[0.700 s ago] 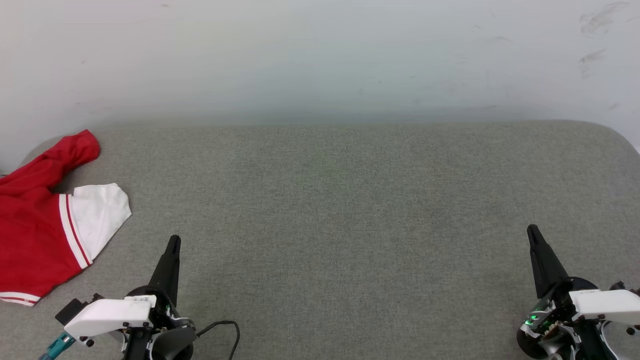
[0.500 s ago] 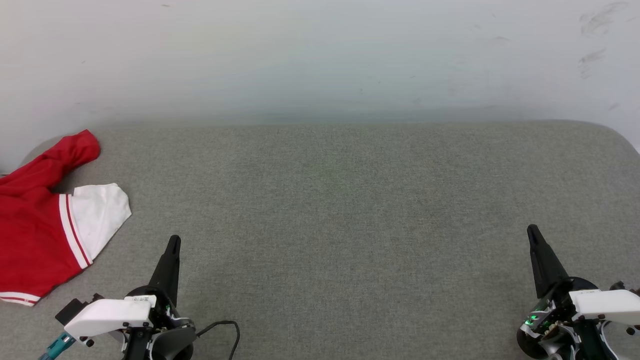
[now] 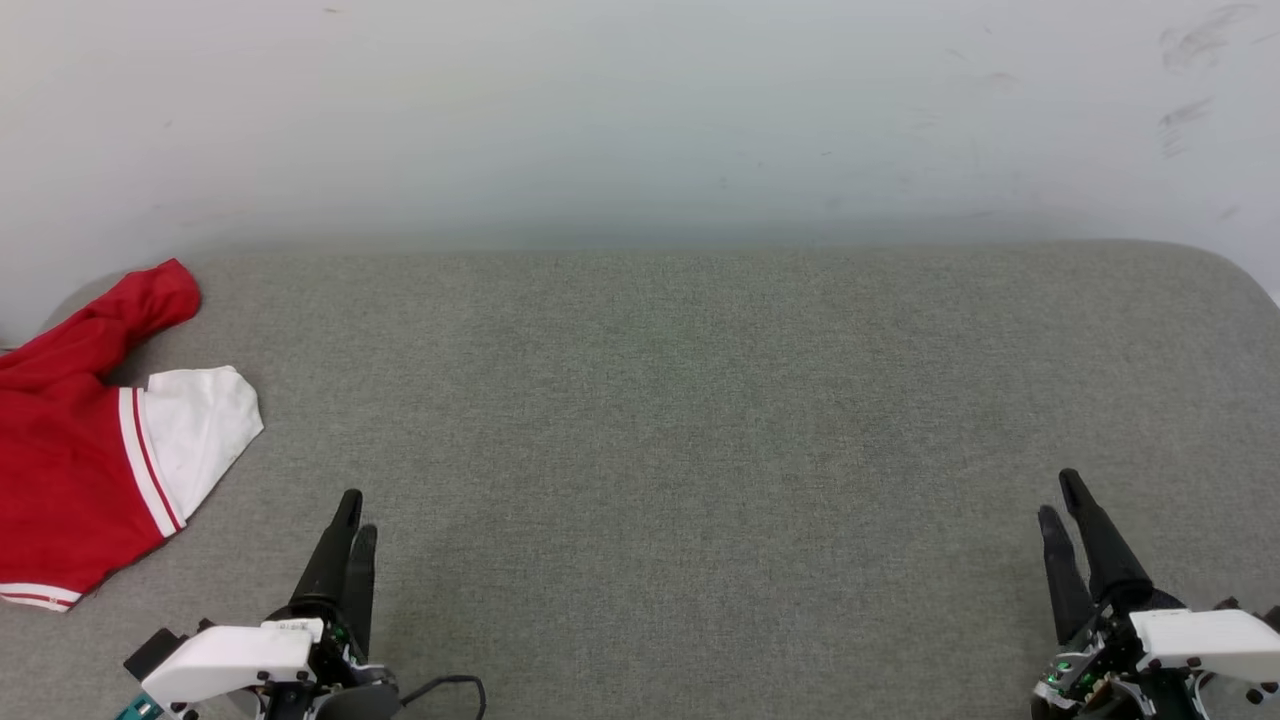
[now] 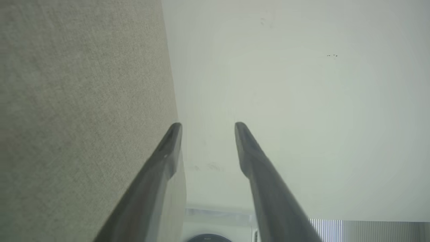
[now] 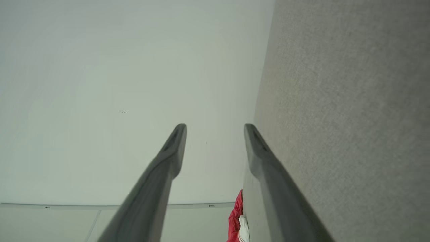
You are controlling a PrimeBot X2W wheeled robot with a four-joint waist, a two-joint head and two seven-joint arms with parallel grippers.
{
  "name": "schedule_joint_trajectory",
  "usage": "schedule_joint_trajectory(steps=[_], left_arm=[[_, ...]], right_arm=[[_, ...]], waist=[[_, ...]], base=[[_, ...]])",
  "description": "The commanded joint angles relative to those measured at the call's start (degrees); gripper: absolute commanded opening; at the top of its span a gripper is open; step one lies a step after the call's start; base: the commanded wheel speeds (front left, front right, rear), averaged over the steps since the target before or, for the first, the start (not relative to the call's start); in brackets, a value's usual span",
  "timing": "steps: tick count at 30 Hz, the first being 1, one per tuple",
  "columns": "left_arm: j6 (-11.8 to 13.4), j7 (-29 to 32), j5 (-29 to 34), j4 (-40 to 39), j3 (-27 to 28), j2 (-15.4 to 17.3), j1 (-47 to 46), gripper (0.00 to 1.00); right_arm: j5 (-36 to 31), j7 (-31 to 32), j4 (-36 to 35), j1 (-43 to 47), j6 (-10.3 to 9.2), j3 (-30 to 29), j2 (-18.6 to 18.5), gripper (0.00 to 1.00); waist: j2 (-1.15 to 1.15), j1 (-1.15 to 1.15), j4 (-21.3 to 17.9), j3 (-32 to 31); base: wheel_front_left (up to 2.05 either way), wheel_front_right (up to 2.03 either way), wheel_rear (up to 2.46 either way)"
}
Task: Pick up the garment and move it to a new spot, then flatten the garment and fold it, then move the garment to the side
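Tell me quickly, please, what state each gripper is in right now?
Left gripper: open, holding nothing.
Right gripper: open, holding nothing.

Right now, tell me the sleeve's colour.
The sleeve is white, edged with red-and-white stripes; the head view shows it best.

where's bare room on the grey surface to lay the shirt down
The grey surface is bare across its middle and right, from the wall down to the gap between the left end effector and right end effector. Only the far left is crowded, where the garment lies crumpled.
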Motion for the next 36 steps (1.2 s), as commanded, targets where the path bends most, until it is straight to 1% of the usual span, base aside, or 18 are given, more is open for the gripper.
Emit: schedule_joint_trajectory(steps=[1, 12, 21, 28, 34, 36], left_arm=[[0.0, -0.5, 0.0, -1.1, -0.5, 0.1, -0.9, 1.0], [0.0, -3.9, 0.7, -3.9, -4.2, 0.1, -1.1, 1.0], [0.0, -6.2, 4.2, -6.5, -5.8, 0.1, -1.1, 1.0], [0.0, -7.8, 9.5, -8.9, -7.2, 0.1, -1.1, 1.0], [0.0, -9.1, 16.0, -11.3, -7.9, 0.2, -1.0, 1.0], [0.0, -9.5, 18.6, -11.9, -7.4, 0.2, -0.8, 1.0]], right_arm=[[-0.3, -0.5, -1.1, -0.8, 0.01, 0.4, 0.0, 1.0], [-2.5, -3.9, -4.2, 0.2, 0.01, 3.1, -0.4, 1.0], [-6.5, -6.3, -5.9, 0.7, 0.01, 4.7, -1.1, 1.0], [-13.2, -7.9, -7.3, 1.0, 0.01, 4.6, -1.1, 1.0], [-21.2, -9.2, -8.8, 1.4, 0.01, 4.2, -0.9, 1.0], [-24.2, -9.6, -9.4, 1.6, 0.01, 3.9, -0.8, 1.0]], waist=[[0.0, 0.0, 0.0, 0.0], [0.0, 0.0, 0.0, 0.1], [0.0, 0.0, 0.0, 0.0], [0.0, 0.0, 0.0, 0.0], [0.0, 0.0, 0.0, 0.0], [0.0, 0.0, 0.0, 0.0]], base=[[0.0, 0.0, 0.0], [0.0, 0.0, 0.0], [0.0, 0.0, 0.0], [0.0, 0.0, 0.0], [0.0, 0.0, 0.0], [0.0, 0.0, 0.0]])
